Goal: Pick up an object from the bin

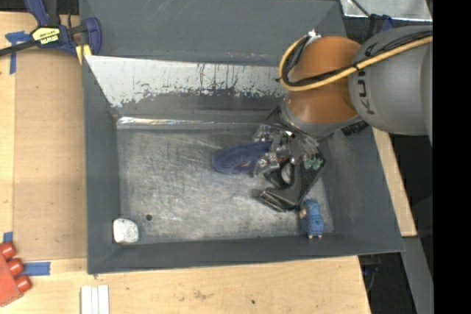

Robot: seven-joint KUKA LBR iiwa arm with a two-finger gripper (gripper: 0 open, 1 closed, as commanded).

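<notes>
The grey metal bin [184, 158] is looking matt and scuffed across its floor; its back wall [169, 73] at 12 o'clock is showing bare metal through scraped paint; the orange cover [327, 81] at 2 o'clock is gleaming, smooth; the dark blue lump [235, 157] at centre is looking like soft cloth.

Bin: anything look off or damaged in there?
Nothing spilled or broken. Only oddity: the bin's back wall has scraped, streaky paint. The gripper is beside a dark blue floppy thing.
</notes>
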